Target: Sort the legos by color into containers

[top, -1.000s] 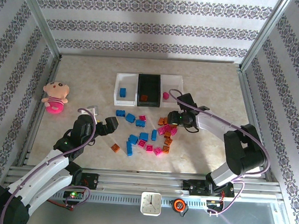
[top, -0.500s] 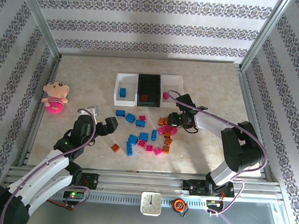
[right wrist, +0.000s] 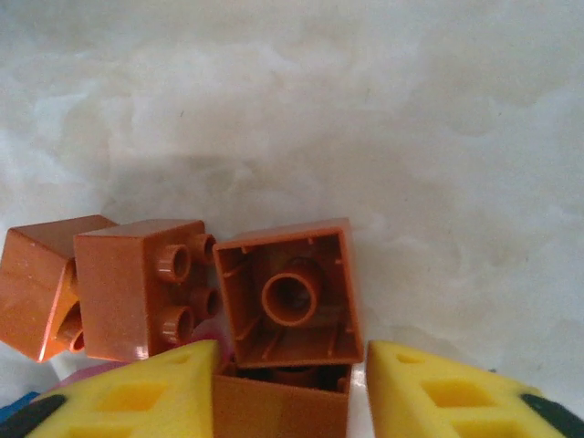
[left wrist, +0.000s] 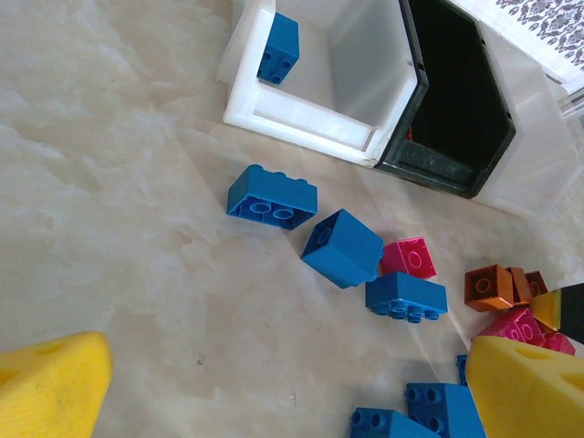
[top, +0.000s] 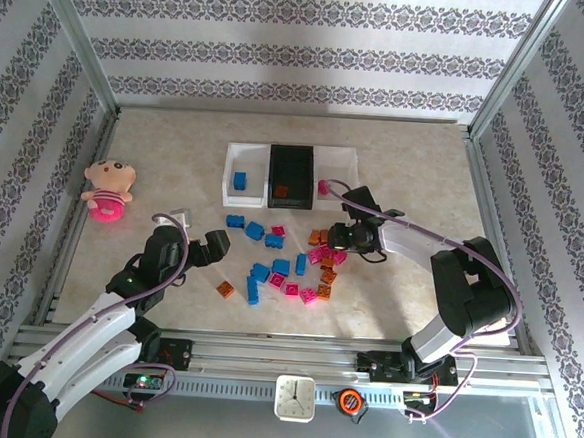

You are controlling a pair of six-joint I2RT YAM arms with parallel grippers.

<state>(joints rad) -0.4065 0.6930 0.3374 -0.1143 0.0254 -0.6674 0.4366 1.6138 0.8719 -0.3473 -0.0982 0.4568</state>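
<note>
About midway between the front and far edges of the beige marbled counter [top: 176,151], the left gripper [top: 210,243] hangs with its jaws wide and empty, just left of the small studded plastic bricks in blue, orange and magenta-pink [top: 260,272] scattered mid-counter. At the scatter's right side, the right gripper [right wrist: 290,383] has its jaws narrow about a small orange plastic brick [right wrist: 283,411]; whether they pinch it I cannot tell. Toward the far edge, in a row, the left white plastic bin [top: 230,170] holds a blue brick, the black plastic bin [top: 272,173] an orange one and the right white plastic bin [top: 342,152] a pink one.
</note>
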